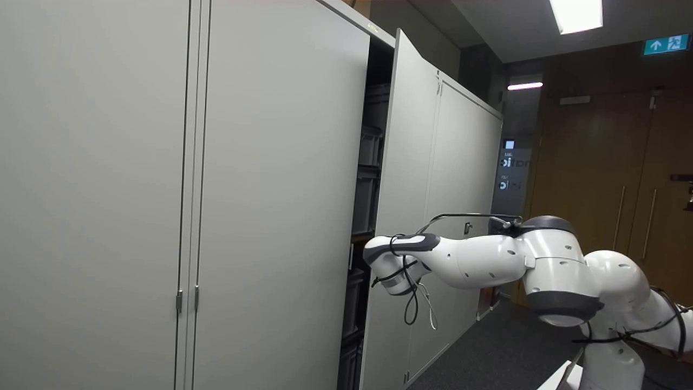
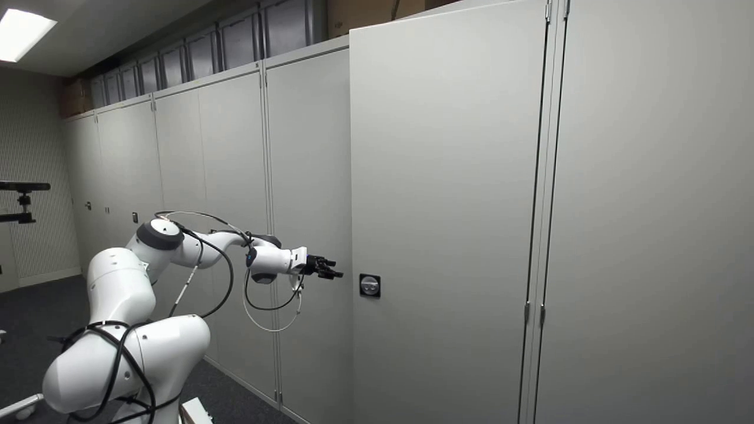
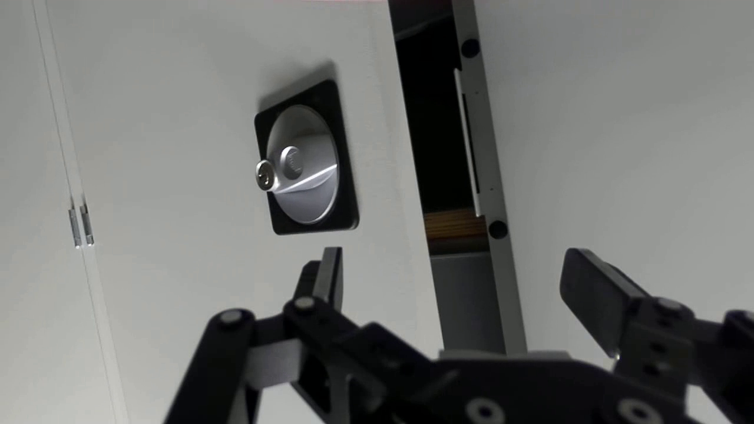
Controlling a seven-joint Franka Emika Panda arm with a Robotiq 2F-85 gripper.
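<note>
My gripper (image 3: 453,280) is open and empty in the wrist view. One finger is in front of an ajar grey cabinet door (image 3: 194,282), the other in front of the neighbouring closed door (image 3: 636,147). The dark gap between them lies between the fingers. A round silver lock handle (image 3: 303,168) on a black plate sits on the ajar door, just beyond one fingertip. In an exterior view the gripper (image 2: 337,270) points at the free edge of the ajar door (image 2: 447,147), near its lock handle (image 2: 370,285). The gripper is hidden in the exterior view with the wrist (image 1: 395,271).
Grey bins (image 1: 365,200) stand on shelves inside the gap. More closed cabinets (image 2: 230,153) line the wall, with bins (image 2: 241,44) on top. Cables (image 2: 274,306) hang loosely below the wrist. Wooden doors (image 1: 590,173) are at the far end.
</note>
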